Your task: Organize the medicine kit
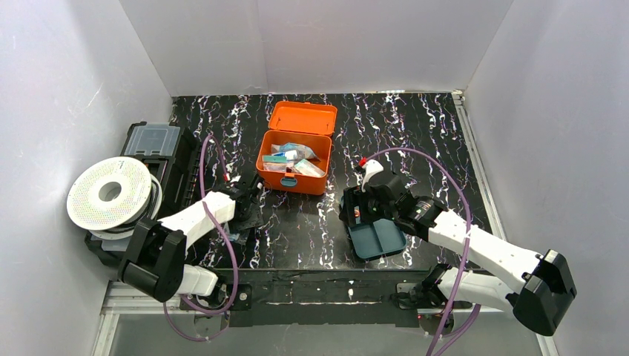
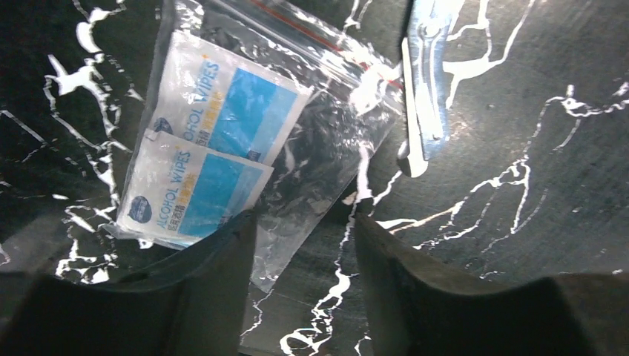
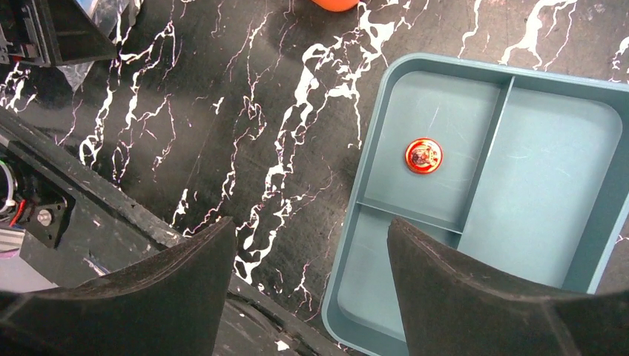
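The orange medicine kit (image 1: 294, 172) stands open at the back centre, lid (image 1: 303, 117) folded back, with several packets inside. Its edge shows at the top of the right wrist view (image 3: 335, 4). My left gripper (image 1: 248, 196) (image 2: 304, 222) is open, low over a clear zip bag (image 2: 326, 141) holding two alcohol wipe packets (image 2: 215, 141). The bag's corner lies between my fingers. My right gripper (image 1: 348, 213) (image 3: 311, 230) is open and empty over the left rim of the dark teal divided tray (image 1: 382, 241) (image 3: 552, 185), which holds a small red round tin (image 3: 423, 156).
A white tool in clear wrap (image 2: 423, 104) lies beside the zip bag. A black case with a clear lid (image 1: 152, 144) and a white filament spool (image 1: 111, 193) stand at the left. White walls enclose the table. A black strip (image 3: 96, 215) runs along the near edge.
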Robot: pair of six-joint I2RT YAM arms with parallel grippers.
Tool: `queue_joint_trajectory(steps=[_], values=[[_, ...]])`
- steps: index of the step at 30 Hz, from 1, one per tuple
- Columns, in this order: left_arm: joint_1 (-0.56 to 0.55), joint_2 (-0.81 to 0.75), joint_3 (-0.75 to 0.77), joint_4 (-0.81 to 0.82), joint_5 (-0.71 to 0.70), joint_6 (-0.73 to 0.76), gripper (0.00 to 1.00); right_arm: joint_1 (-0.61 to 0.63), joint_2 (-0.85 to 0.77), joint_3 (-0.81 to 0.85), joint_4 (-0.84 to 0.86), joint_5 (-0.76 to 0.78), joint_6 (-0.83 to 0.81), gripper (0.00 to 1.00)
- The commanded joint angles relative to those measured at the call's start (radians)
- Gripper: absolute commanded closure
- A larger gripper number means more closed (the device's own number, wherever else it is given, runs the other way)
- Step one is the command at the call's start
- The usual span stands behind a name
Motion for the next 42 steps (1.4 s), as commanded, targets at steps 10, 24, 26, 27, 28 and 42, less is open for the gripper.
queue_joint_trajectory(steps=[10, 24, 26, 27, 28, 42], values=[[0.047, 0.072, -0.037, 0.026, 0.1, 0.008, 0.83, 0.011, -0.04, 0.001, 0.009, 0.008, 0.011, 0.2], [0.051, -0.153, -0.116, 0.029, 0.17, -0.035, 1.0, 0.016, -0.094, 0.014, -0.048, 0.034, 0.017, 0.2], [0.051, -0.208, -0.12, 0.008, 0.173, -0.044, 1.0, 0.017, -0.099, 0.019, -0.057, 0.039, 0.017, 0.2], [0.05, -0.231, -0.121, -0.004, 0.177, -0.046, 1.0, 0.017, -0.102, 0.023, -0.065, 0.041, 0.018, 0.2], [0.05, -0.256, -0.121, -0.016, 0.188, -0.05, 1.0, 0.018, -0.104, 0.027, -0.07, 0.044, 0.018, 0.2], [-0.008, -0.492, -0.123, -0.062, 0.45, -0.109, 1.0, 0.017, -0.191, 0.017, -0.141, 0.017, 0.041, 0.19]])
